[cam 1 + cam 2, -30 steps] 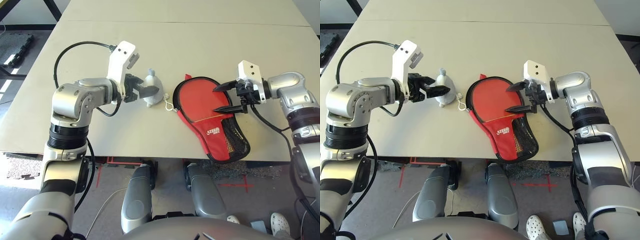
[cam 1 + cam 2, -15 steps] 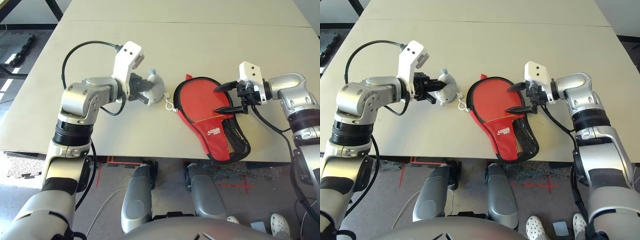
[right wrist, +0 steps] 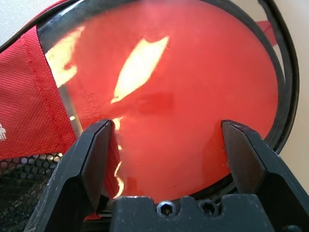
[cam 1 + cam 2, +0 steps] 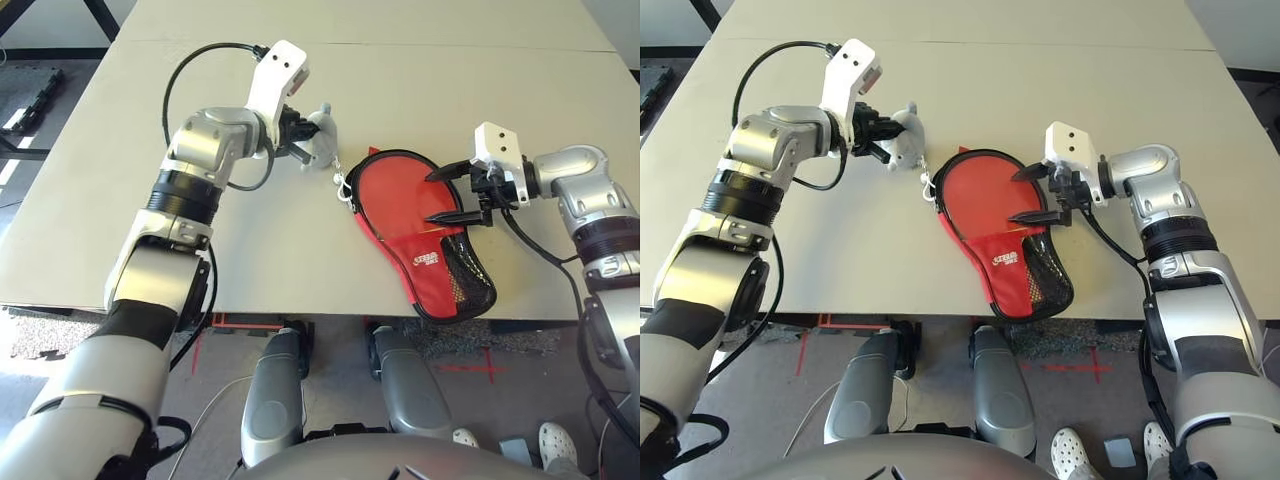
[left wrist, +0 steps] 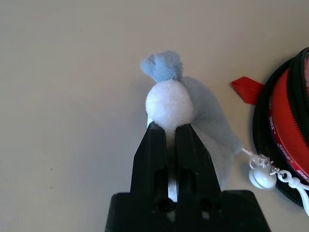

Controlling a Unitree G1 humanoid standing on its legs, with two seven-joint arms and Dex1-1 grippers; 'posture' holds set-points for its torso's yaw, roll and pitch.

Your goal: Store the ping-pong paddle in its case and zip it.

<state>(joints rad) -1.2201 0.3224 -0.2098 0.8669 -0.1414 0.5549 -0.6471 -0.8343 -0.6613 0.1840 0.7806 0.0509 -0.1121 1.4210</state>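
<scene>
Bright even light, glare on paddle [image 3: 159, 96], soft shadows

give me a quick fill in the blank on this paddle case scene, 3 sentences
1. The left gripper is shut on the fluffy pale grey-blue ____, which is tied by a white cord to the zip.
2. The right gripper hovers with its fingers ____ over the soft red fabric paddle case.
3. The round red ping-pong paddle lies ____ the case.

Missing words: toy; open; inside
</scene>
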